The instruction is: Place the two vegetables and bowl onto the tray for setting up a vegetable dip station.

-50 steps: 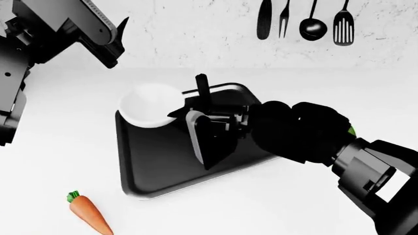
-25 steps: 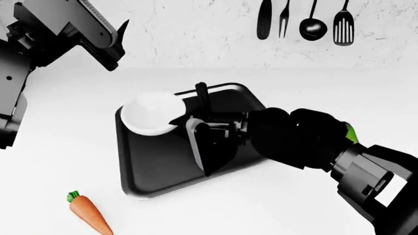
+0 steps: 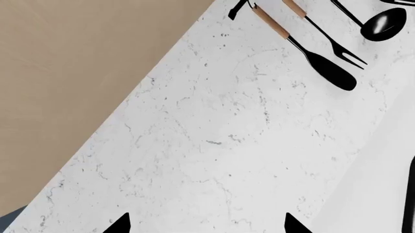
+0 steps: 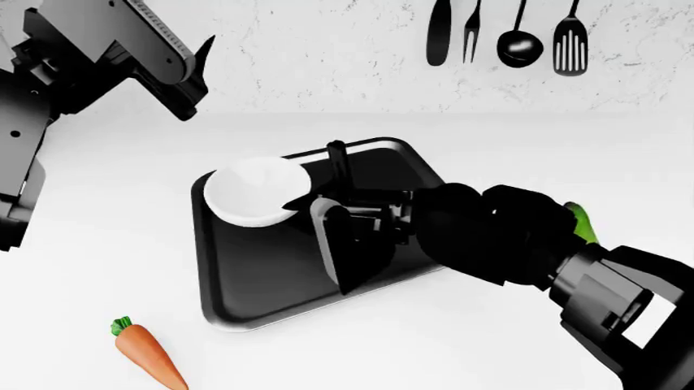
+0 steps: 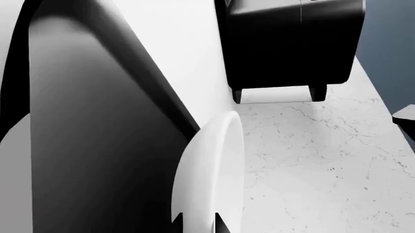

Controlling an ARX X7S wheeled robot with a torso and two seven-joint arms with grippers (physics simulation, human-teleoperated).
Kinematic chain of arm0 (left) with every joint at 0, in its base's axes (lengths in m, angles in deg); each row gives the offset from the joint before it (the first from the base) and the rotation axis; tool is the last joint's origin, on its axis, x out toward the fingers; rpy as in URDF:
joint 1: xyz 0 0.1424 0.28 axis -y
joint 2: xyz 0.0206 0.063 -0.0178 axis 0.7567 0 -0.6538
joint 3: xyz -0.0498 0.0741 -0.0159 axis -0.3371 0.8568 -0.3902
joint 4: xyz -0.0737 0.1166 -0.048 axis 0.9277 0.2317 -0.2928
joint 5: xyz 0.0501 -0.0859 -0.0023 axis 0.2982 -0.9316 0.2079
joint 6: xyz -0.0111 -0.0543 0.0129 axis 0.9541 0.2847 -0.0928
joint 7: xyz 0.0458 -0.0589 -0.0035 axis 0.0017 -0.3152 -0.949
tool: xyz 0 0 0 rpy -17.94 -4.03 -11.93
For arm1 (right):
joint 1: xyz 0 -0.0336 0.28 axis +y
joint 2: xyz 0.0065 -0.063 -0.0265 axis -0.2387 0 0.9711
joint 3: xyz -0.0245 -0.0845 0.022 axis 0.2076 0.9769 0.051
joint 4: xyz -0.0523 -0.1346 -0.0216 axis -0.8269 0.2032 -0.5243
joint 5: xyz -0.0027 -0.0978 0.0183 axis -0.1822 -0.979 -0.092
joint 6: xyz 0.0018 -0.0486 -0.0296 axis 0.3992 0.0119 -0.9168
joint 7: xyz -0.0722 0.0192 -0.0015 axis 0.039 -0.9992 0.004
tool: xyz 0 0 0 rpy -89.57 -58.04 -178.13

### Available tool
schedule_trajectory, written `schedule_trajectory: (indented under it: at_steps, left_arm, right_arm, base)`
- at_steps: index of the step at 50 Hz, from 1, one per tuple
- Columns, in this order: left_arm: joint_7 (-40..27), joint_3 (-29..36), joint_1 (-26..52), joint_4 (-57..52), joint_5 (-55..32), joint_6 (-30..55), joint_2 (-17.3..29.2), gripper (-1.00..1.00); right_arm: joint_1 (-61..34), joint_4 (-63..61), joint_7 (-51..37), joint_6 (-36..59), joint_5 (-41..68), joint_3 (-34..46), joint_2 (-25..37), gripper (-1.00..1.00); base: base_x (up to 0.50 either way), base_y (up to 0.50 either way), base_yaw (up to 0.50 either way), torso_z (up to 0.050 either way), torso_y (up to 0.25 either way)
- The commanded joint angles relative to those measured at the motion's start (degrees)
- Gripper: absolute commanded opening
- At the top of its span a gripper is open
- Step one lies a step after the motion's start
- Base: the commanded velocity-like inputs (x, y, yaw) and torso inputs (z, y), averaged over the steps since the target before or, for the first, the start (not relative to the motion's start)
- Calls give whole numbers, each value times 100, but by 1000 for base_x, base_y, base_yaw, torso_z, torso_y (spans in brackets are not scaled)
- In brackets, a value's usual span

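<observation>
the bowl (image 4: pixel 255 191) sits at the upper left corner of the tray (image 4: pixel 260 284), left of centre in the head view, its near rim pinched by the right gripper (image 4: pixel 295 197). in the right wrist view the two fingertips straddle the bowl's white edge (image 5: pixel 211 184), so that gripper is closed on the bowl, probably carrying or setting it down on the black surface. whether the bowl already rests flat on the tray i cannot tell.

the carrot (image 4: pixel 149 353) lies on the white counter at the lower left of the frame, well apart from the tray, not yet placed. the cucumber (image 4: pixel 580 221) shows only as a green sliver behind the right arm at the right.

the left gripper (image 4: pixel 201 69) hangs high at upper left, fingers spread and empty in its wrist view (image 3: pixel 123 224), seemingly parked out of the way.
</observation>
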Motion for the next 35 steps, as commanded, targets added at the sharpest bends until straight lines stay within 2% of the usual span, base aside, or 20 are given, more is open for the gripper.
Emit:
schedule_trajectory:
  at_steps: [1,8,9,35]
  left_arm:
    - [0,5,-7,-3,-7,-9,3,100]
    - [-5,4,1,17,-11,-19,-5,100]
    - [0,12,4,17,-7,-23,-5,100]
    - [-19,18,13,27,-4,-41,-4,100]
  right_arm:
    - [100,-30,-53,65,9,13,-5,-100]
    - [94,-54,-38,166,39,-11,-16,-100]
    - [99,-70,-33,186,46,-13,-13,100]
    - [111,-141,-4,271,102,-51,27,100]
  base:
    - [0,0,0,0,0]
    - [0,0,0,0,0]
    - [0,0,0,0,0]
    - [0,0,0,0,0]
